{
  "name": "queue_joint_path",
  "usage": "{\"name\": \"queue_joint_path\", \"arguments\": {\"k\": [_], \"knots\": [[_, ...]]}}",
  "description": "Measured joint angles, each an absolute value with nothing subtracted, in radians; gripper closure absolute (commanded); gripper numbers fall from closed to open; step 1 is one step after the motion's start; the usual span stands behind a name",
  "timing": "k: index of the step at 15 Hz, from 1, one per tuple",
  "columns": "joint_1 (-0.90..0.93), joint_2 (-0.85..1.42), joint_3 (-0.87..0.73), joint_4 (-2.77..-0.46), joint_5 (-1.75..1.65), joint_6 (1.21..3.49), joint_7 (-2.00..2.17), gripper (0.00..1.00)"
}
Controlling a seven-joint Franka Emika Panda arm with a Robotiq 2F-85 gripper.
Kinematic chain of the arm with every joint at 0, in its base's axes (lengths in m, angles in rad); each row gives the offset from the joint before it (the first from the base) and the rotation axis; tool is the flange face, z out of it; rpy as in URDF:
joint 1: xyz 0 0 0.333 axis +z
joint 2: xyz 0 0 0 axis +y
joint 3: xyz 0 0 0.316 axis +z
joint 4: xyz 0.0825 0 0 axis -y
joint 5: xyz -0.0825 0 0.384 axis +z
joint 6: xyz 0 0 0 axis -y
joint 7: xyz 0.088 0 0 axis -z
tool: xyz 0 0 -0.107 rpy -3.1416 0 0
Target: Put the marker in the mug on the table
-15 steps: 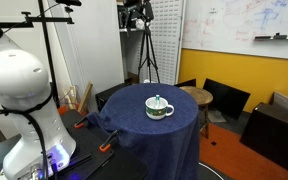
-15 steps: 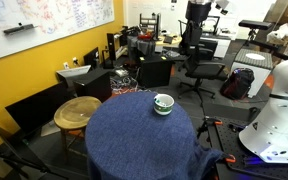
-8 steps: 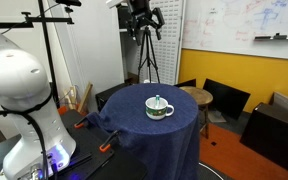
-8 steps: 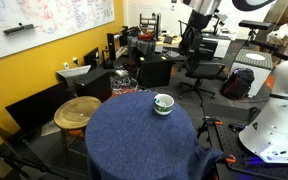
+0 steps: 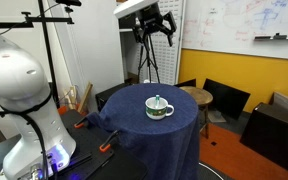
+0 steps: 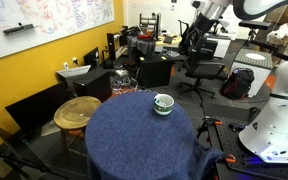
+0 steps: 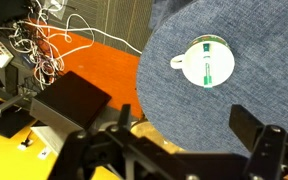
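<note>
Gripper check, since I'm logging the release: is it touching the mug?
Apart. In an exterior view the gripper hangs high above the mug, with clear open space between them.

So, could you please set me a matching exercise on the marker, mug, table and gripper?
Things:
1 marker
2 mug
3 table
4 gripper

Place or state:
A high up, open
B navy-draped
C in the mug
D on the table

Pairs: 1-C, 2-D, 3-B, 4-A
</note>
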State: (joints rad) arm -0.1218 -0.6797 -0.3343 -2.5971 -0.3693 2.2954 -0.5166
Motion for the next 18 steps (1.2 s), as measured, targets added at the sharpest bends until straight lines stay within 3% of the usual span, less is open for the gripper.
{"name": "queue_joint_path", "arguments": {"k": [8, 18], "knots": [[-0.087, -0.665, -0.471, -2.635, -0.261, 2.393, -0.819, 0.00], [-0.073, -0.608, -0.484, -2.629, -0.189, 2.405, -0.880, 0.00]]}}
